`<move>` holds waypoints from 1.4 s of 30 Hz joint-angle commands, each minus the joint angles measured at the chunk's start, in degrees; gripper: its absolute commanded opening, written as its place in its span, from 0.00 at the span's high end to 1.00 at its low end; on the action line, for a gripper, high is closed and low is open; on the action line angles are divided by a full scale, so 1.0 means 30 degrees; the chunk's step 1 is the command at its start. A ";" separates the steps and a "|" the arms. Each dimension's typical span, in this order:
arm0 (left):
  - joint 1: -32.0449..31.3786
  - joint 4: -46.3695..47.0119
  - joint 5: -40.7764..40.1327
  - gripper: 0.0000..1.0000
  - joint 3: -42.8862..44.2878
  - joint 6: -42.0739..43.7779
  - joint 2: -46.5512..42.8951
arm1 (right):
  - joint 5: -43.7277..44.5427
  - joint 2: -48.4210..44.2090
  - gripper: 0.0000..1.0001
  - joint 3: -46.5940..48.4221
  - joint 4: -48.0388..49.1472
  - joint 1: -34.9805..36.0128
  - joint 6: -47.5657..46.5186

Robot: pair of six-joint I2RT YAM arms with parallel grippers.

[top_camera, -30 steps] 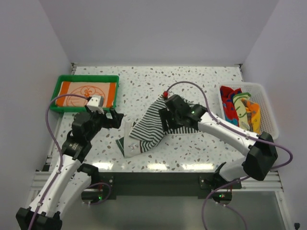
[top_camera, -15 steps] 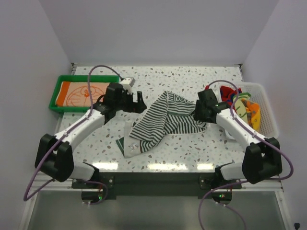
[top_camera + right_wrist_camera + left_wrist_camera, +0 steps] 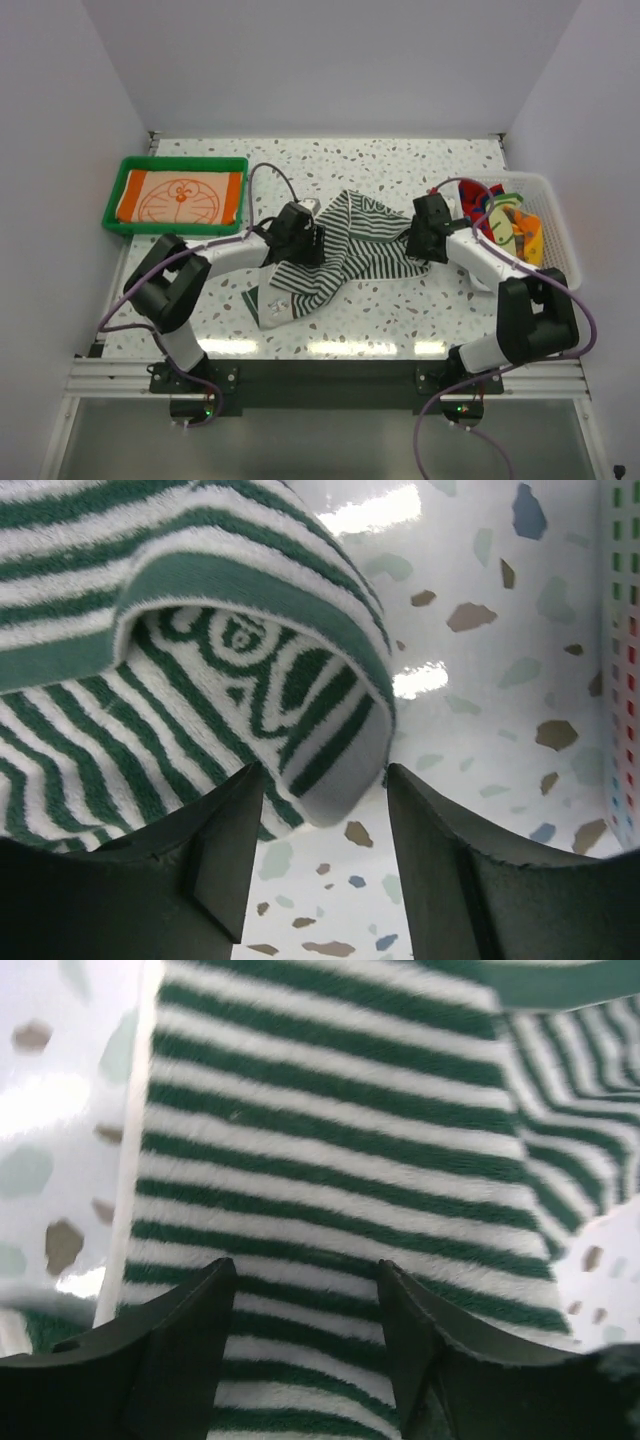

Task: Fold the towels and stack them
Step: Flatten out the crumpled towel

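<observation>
Our left gripper (image 3: 305, 1275) has swung onto the striped towel (image 3: 350, 258), jaws apart, to spread it. The right gripper (image 3: 325, 775) brackets the folded edge at the other side. It does not grip yet.

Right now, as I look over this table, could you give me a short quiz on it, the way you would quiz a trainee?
1. On which of the robot's own sides does the white mesh basket stand, left or right?
2. True or false: the orange towel with a cartoon drawing lies in the green plastic tray.
3. The green-and-white striped soft towel has the left claw and the right claw at its two ends. Where does it lie? A: in the tray. B: in the basket. C: on the speckled tabletop.

Key: 1 right; 2 true; 3 C.
</observation>
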 commanded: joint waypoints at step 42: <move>0.0509 0.1009 -0.0747 0.42 0.0834 -0.8090 -0.1546 | -0.2273 0.2378 1.00 0.4802 0.0678 0.1635 -0.5091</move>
